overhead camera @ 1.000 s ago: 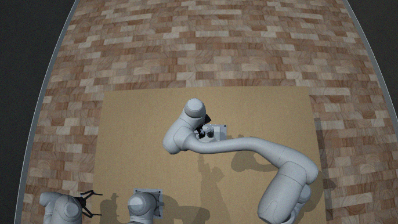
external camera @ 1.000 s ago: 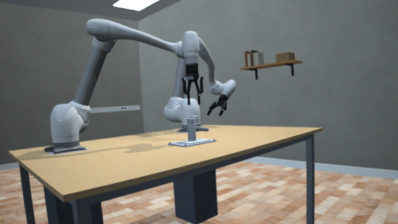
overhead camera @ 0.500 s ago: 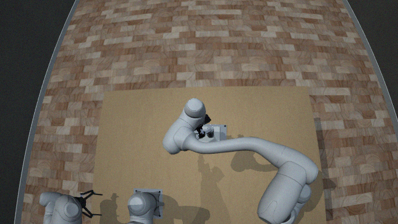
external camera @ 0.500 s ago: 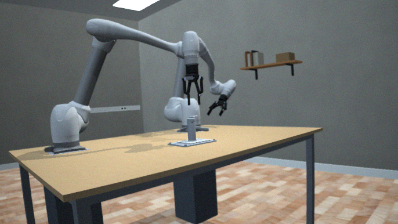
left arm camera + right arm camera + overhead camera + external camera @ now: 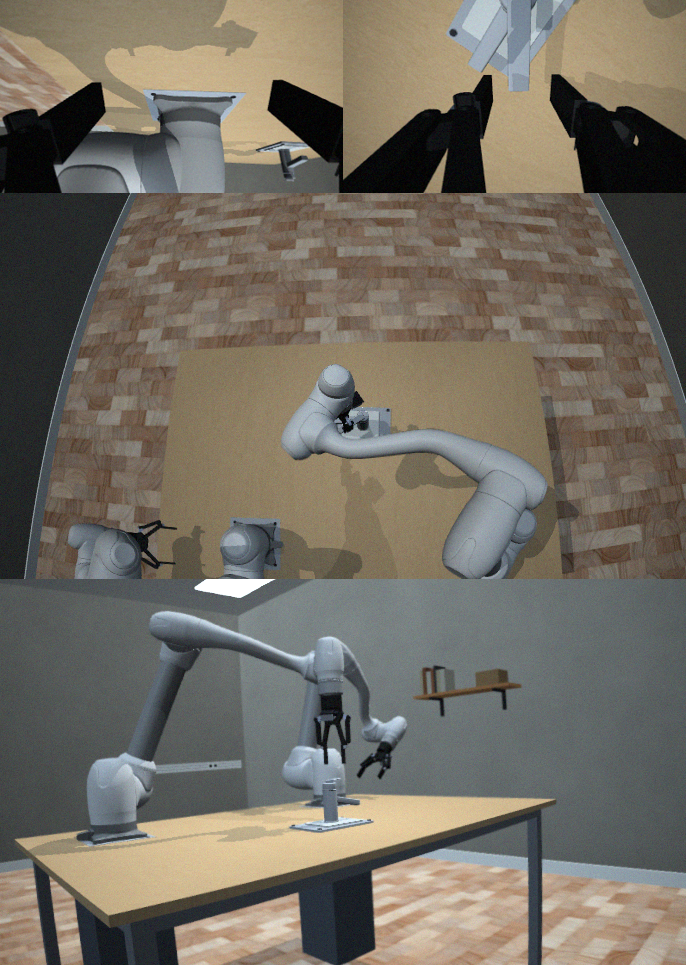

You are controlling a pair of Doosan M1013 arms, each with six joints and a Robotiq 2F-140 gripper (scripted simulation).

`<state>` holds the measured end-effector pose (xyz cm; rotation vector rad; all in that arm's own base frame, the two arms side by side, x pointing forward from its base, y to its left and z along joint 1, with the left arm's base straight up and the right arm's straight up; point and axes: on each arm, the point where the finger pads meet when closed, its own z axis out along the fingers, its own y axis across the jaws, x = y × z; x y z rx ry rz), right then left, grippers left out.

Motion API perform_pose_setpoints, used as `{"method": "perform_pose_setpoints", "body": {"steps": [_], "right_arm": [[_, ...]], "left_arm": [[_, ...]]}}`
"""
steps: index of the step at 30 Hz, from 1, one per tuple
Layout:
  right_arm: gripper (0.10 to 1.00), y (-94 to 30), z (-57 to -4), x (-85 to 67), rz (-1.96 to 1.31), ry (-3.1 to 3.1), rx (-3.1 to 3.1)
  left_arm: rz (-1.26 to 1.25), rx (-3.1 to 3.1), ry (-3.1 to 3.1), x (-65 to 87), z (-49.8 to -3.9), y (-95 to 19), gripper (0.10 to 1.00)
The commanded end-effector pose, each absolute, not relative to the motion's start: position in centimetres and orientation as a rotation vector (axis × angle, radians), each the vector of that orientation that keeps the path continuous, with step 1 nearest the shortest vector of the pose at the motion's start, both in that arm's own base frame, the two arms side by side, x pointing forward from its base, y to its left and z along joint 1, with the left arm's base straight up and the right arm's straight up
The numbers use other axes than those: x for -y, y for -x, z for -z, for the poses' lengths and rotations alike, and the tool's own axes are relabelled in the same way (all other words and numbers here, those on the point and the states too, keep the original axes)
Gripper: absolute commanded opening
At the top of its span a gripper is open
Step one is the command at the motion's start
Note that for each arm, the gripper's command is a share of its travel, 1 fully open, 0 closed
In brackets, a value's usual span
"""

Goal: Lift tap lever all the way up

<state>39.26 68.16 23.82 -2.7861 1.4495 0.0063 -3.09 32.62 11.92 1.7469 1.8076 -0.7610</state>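
Lever point(image 5: 358, 419) point(image 5: 334, 780) point(image 5: 289, 178) point(image 5: 519, 56) approach rn imo, R gripper point(image 5: 346, 425) point(image 5: 335, 762) point(image 5: 521, 77) part-open & empty above, so next it needs to drop below the tip, then lift.
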Motion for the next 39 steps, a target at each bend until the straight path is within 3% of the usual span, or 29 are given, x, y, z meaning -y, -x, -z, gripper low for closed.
{"method": "perform_pose_setpoints", "body": {"steps": [1, 39], "right_arm": [[0.443, -39.2, -23.2, -68.2, 0.006, 2.787, -1.451], [0.443, -39.3, -19.8, -68.2, 0.006, 2.787, -1.450]], "left_arm": [[0.757, -1.801, -1.735, -32.1, -12.1, 2.9, 1.000], [0.757, -1.801, -1.735, -32.1, -12.1, 2.9, 1.000]]}}
